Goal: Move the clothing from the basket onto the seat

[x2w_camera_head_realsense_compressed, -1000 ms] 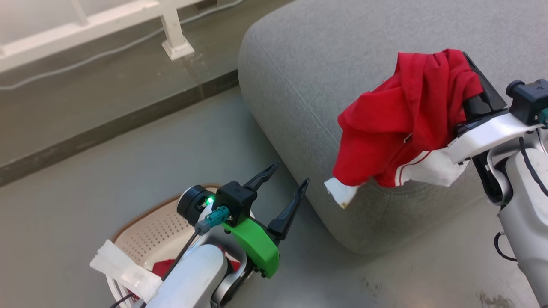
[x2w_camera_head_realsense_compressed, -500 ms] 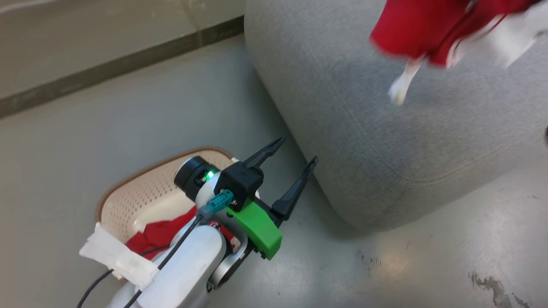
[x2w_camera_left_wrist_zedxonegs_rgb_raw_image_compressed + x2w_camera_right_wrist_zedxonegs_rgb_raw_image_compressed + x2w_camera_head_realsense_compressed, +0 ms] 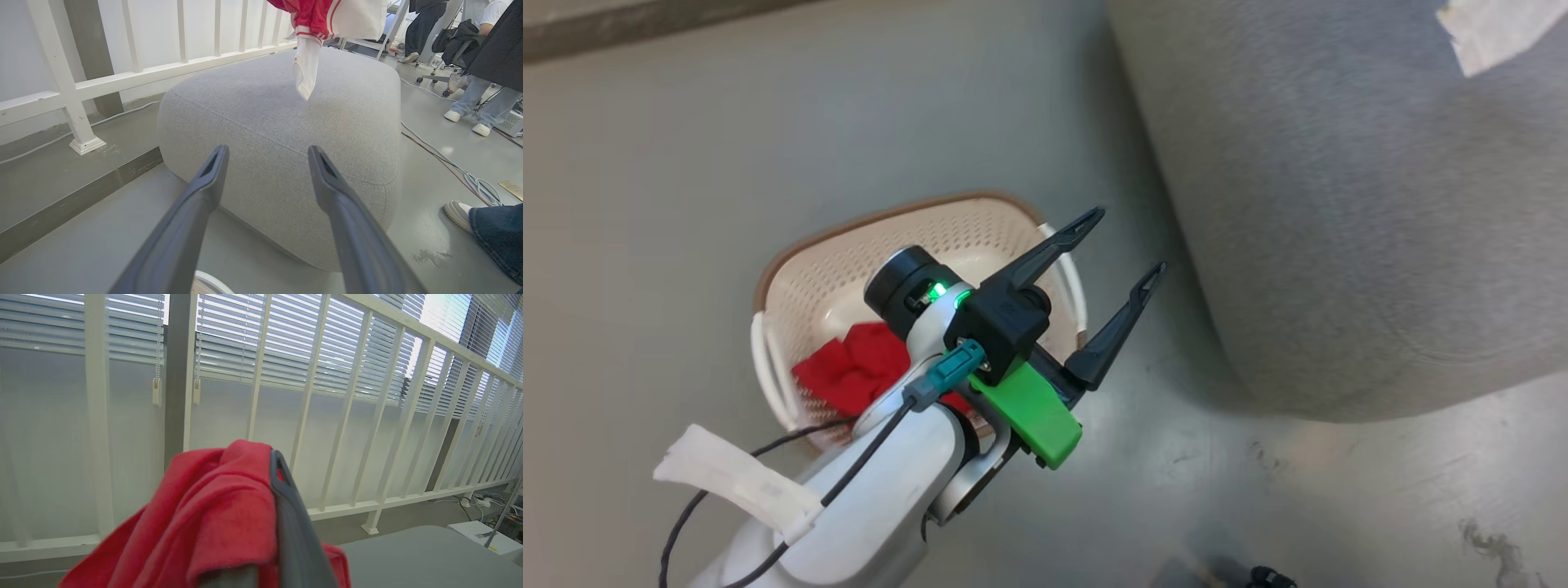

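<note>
Downward the head camera has tilted since a second ago, so the basket [image 3: 825,269] beside the seat [image 3: 1339,204] shows more fully. Left gripper [image 3: 1128,241] hovers beside the seat, jaws spread and empty — some red clothing [image 3: 849,371] lies in the basket. Right gripper [image 3: 274,461] clamps another red garment [image 3: 314,16], dangling above the seat.

The head camera has tilted down: the basket [image 3: 833,273] now shows whole, the lifted clothing [image 3: 1490,33] reduced to a white corner.
</note>
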Robot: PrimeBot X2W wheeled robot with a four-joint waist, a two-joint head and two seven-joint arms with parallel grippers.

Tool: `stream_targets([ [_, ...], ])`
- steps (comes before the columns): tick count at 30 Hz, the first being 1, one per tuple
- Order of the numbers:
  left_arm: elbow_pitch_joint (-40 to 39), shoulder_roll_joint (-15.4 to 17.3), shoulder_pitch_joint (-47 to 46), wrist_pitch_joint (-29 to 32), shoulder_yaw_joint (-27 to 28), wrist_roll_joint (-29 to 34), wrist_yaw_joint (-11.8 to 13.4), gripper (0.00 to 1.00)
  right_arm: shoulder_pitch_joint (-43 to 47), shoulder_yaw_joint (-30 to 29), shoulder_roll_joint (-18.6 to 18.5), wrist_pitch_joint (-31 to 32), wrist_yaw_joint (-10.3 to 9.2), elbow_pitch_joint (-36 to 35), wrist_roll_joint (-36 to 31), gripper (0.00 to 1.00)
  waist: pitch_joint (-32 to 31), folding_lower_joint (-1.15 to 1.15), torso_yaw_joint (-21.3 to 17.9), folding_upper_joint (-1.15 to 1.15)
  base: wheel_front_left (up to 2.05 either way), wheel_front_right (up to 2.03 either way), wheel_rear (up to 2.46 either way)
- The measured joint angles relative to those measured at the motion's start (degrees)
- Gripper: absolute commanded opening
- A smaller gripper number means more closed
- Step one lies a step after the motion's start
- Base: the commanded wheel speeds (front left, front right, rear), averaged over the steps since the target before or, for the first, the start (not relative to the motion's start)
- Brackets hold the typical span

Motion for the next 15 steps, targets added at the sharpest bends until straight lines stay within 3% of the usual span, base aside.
stream_targets([
  [8, -2.0, 1.7, -1.0, 0.5, 0.3, 1.8, 0.0, 1.0, -4.4, -1.1, -2.1, 0.2, -2.11, 1.7, -1.4, 0.0, 5.1, 0.0, 5.0, 0.0, 0.0, 0.0, 0.0],
  [15, -3.5, 3.7, -1.1, 2.2, 1.3, 2.3, 0.3, 1.0, -6.4, -1.4, -1.8, -1.7, -4.24, 3.5, -1.8, 0.0, 8.9, 0.0, 6.9, 0.0, 0.0, 0.0, 0.0],
])
